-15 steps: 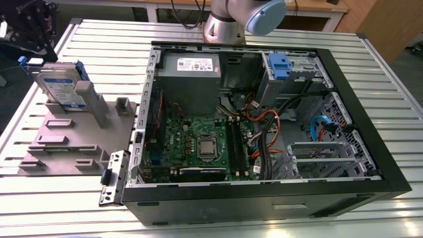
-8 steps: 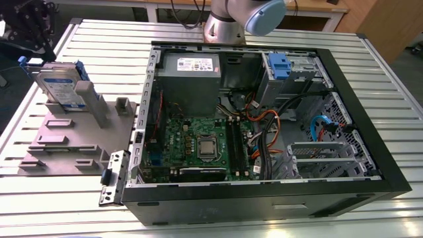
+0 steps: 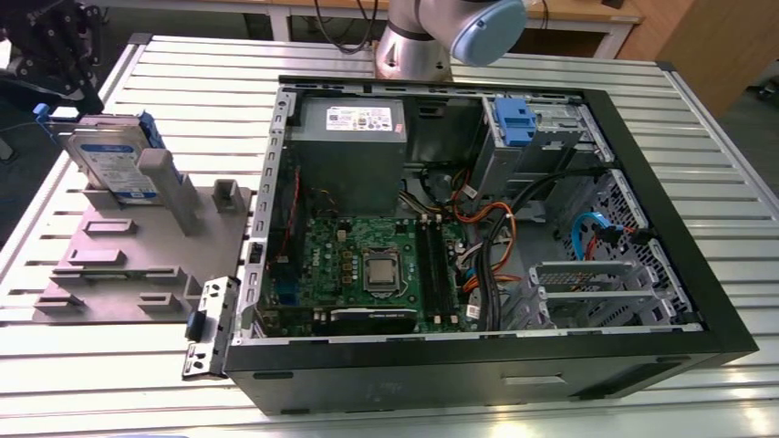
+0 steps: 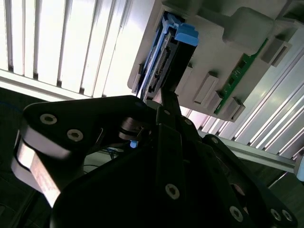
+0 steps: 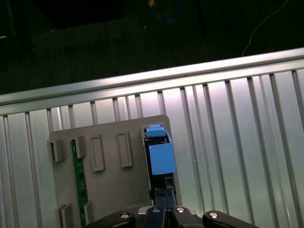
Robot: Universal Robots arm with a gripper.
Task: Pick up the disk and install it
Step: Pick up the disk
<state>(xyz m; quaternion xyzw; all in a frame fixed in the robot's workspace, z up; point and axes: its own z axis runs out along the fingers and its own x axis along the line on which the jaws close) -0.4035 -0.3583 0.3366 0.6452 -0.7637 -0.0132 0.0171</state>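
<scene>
The pincer [image 4: 166, 102] sat just at the disk [image 4: 166, 61]; open or closed, I could not tell. The disk stood upright in a grey holder [image 3: 122, 255] on the worktop [image 3: 109, 374], beside the open computer case [image 3: 487, 360]. A skewed grip might wedge it in the holder.

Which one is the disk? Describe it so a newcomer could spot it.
Start at the open black computer case; on the exterior view's left of it lies a grey fixture plate. Standing on edge in it is the disk, a flat silver drive. Only it has a bright blue frame; the posts beside it are plain grey.
</scene>
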